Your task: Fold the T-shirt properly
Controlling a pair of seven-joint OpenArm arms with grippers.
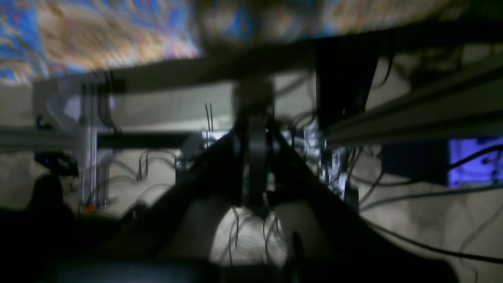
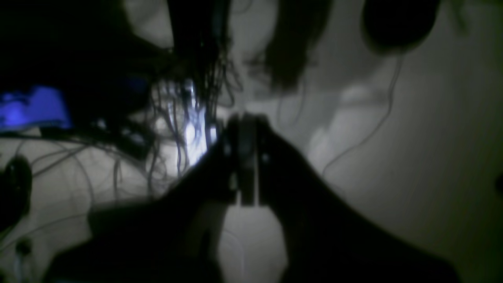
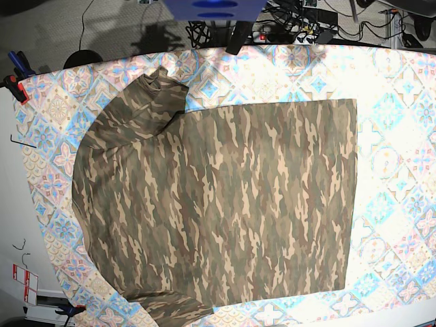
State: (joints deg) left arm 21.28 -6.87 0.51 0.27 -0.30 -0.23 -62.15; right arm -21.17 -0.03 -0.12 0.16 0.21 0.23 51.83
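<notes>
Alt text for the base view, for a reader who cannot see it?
A camouflage T-shirt lies spread flat and unfolded on a pastel diamond-patterned tablecloth, collar end to the left and hem to the right. Neither arm reaches over the cloth; cables lie on the floor beyond the table's far edge.

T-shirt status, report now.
Left end effector shut, empty. Right end effector shut, empty. T-shirt spread flat on tablecloth, unfolded. Nothing lying on it.

Camouflage T-shirt [image 3: 225,204], spread flat and unfolded, sleeves at left, covering the table's middle
</notes>
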